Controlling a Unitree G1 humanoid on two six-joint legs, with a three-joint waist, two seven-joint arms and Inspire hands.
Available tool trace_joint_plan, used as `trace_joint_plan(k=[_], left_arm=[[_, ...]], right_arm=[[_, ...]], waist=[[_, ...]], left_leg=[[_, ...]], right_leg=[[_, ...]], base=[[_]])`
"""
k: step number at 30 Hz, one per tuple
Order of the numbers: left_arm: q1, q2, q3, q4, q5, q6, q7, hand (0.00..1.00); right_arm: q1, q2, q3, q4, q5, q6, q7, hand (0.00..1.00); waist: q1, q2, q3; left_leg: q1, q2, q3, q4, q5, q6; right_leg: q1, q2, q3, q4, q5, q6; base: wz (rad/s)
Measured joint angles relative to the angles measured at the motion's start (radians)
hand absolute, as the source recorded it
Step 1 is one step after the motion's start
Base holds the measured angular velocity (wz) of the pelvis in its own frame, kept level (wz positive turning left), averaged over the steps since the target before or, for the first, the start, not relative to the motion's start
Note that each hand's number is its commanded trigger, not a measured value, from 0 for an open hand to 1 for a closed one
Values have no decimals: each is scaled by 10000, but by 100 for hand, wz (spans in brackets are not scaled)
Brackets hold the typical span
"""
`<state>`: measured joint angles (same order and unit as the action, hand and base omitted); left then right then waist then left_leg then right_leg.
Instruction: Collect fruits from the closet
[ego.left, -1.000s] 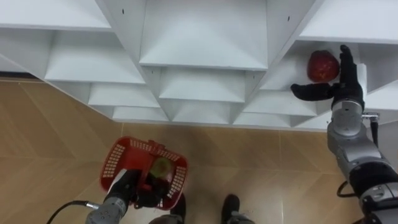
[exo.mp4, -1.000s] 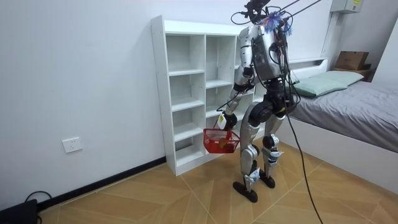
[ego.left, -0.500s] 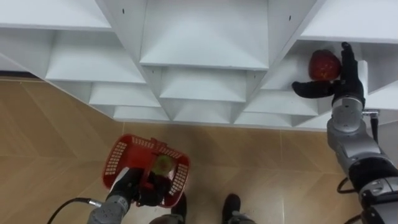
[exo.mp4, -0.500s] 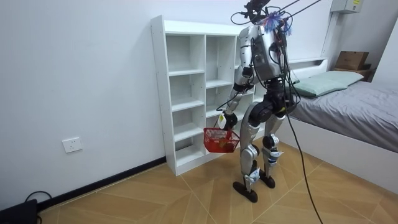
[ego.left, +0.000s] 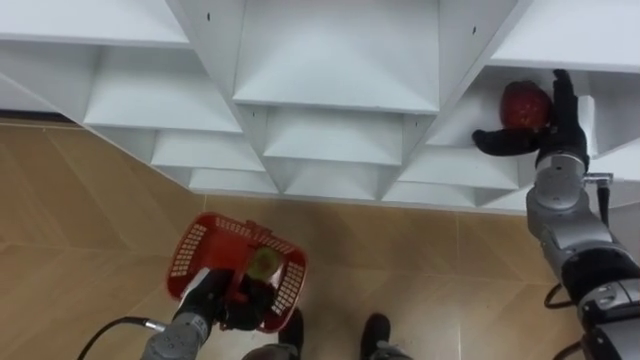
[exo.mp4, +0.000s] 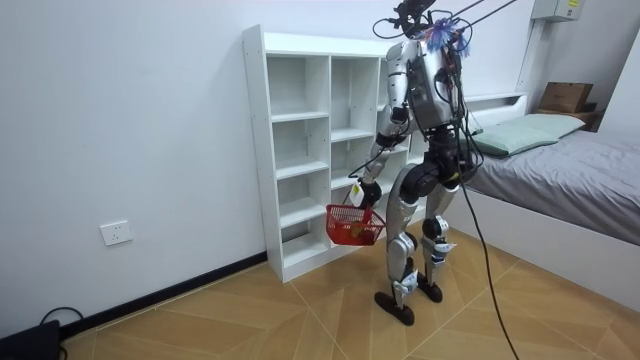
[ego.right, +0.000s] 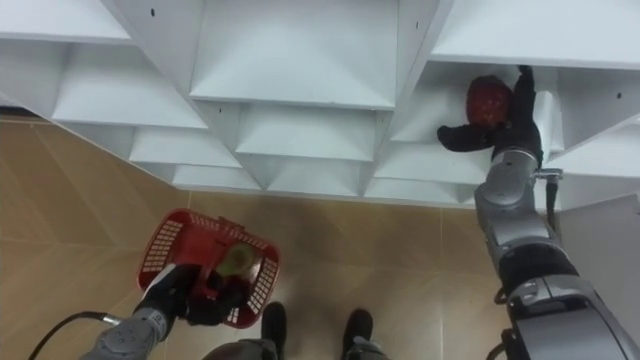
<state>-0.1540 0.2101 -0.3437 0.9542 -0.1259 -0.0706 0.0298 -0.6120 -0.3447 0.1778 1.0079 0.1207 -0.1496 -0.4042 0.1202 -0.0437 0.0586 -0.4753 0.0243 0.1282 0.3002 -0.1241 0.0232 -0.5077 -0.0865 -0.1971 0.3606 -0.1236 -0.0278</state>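
Note:
A red fruit (ego.left: 525, 104) (ego.right: 488, 99) lies on a shelf of the white closet (ego.left: 335, 95) at the upper right. My right hand (ego.left: 545, 130) (ego.right: 508, 125) reaches into that compartment, its thumb under the fruit and its straight fingers along the fruit's right side; it is open. My left hand (ego.left: 215, 300) (ego.right: 185, 290) hangs low at my left side, curled round the handle of a red plastic basket (ego.left: 195, 250) (ego.right: 160, 245) (exo.mp4: 352, 224). A yellow-green fruit (ego.left: 262, 264) (ego.right: 235, 259) lies in the basket.
The closet (exo.mp4: 300, 150) has open white compartments in three columns and stands against a white wall. I stand on the wooden floor (ego.left: 90, 220) right before it. A bed (exo.mp4: 560, 170) is on the room view's right, behind me.
My right hand has crept a little further in around the red fruit. The basket has swung slightly. The eye view has shifted a bit.

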Motion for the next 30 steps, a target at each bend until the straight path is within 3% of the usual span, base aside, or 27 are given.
trace_joint_plan(k=[1,2,3,4,30], left_arm=[[-15,1,-1,0,0,0,0,100],[-38,2,-1,0,0,0,3,100],[-47,2,-1,0,0,0,4,100],[-65,2,-32,0,-1,0,6,100],[-23,14,-219,177,-12,-1,-25,100]], right_arm=[[-22,0,5,0,0,0,24,58],[-69,0,36,0,1,0,48,69],[-90,0,63,0,1,0,59,91],[-129,0,75,0,-6,0,79,100],[-203,-132,368,244,-28,-32,11,100]], waist=[[10,0,0],[22,0,0],[28,0,0],[41,0,0],[43,2,5]], left_leg=[[0,0,0,-1,0,0],[0,-2,0,-2,0,0],[0,-3,1,-3,0,0],[0,-5,-8,-2,0,0],[9,2,-36,31,1,-1]], right_leg=[[0,0,-1,0,0,0],[0,-3,-2,-1,0,0],[0,-5,-3,-1,0,0],[0,-6,-1,-1,0,0],[28,-4,-5,8,20,-8]], base=[[0],[0],[0],[0],[0]])
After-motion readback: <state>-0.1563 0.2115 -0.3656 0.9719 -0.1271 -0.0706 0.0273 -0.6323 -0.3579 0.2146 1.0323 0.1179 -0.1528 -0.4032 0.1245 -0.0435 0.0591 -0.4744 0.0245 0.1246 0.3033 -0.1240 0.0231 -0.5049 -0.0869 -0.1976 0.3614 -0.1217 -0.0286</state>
